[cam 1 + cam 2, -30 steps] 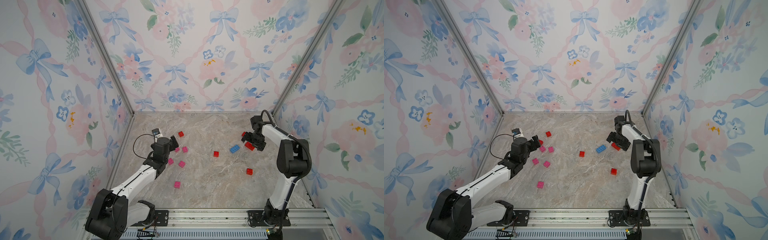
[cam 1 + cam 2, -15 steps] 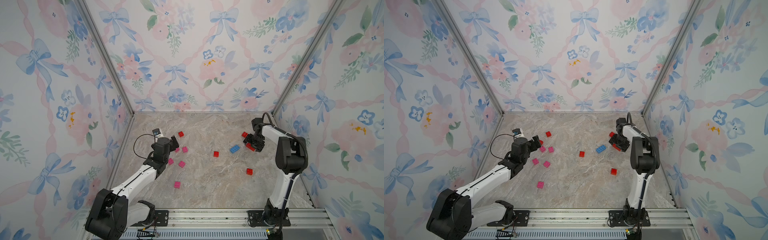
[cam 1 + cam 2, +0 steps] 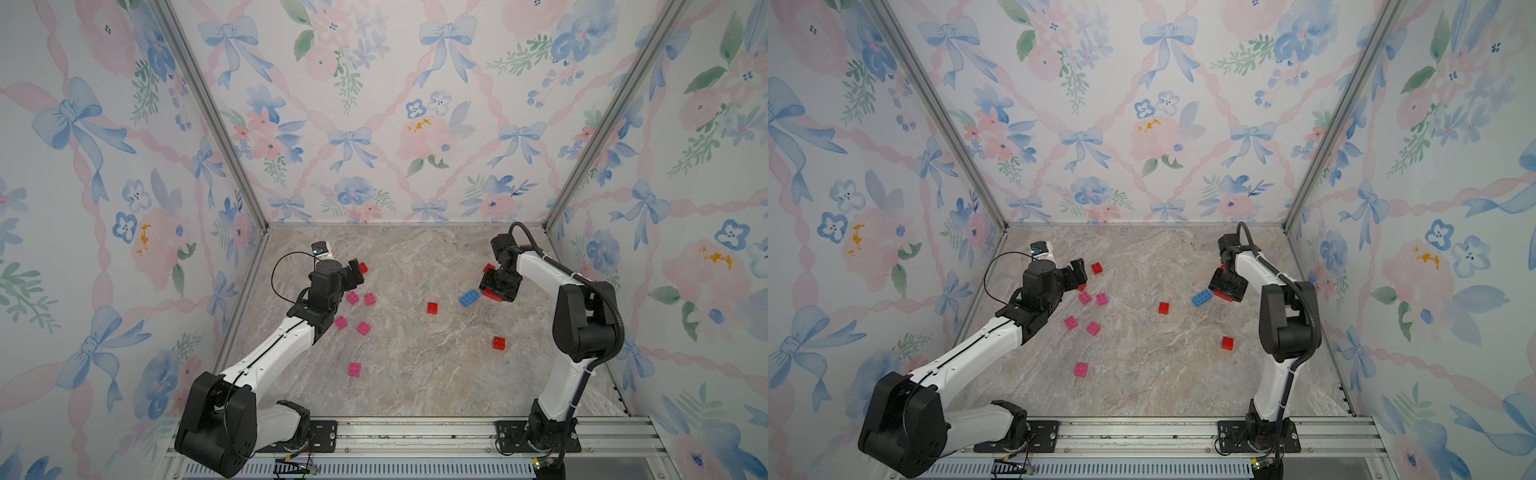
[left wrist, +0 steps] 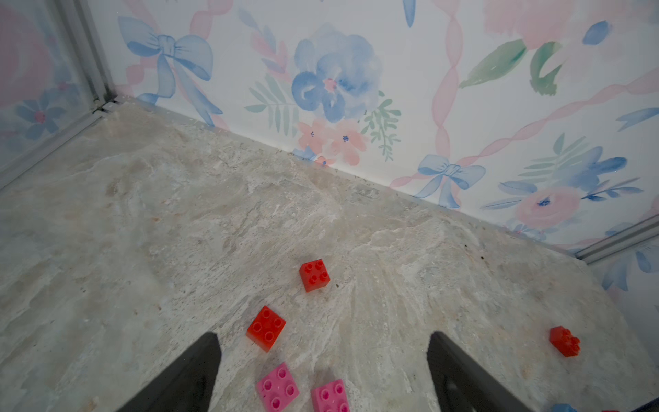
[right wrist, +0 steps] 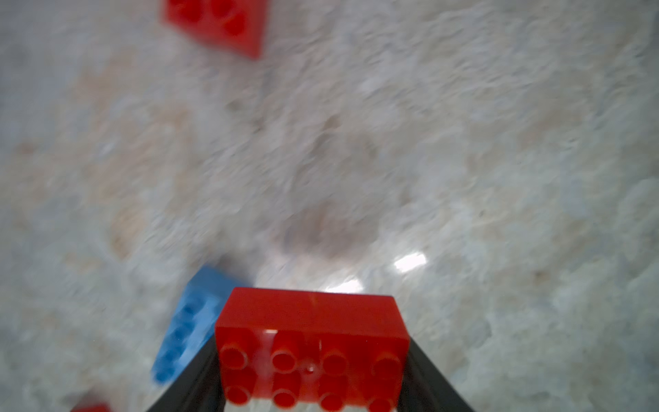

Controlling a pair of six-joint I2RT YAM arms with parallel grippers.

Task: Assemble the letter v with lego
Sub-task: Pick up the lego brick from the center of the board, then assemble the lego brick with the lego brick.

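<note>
The right tool [image 3: 498, 287] has its fingers pressed against the short ends of a long red brick [image 5: 311, 342], low over the table [image 3: 415, 386]. The wrist picture is blurred, so whether the brick touches the surface I cannot tell. In both top views the tool covers most of that brick. The blue brick [image 3: 469, 298] lies just beside it. The left tool [image 4: 322, 335] is spread wide and holds nothing. It hangs above a red square brick [image 4: 265, 328], which it nearly hides from above, and two pink bricks [image 4: 277, 387] partly cut off at the frame edge. Other red squares [image 3: 432, 308] lie well apart.
</note>
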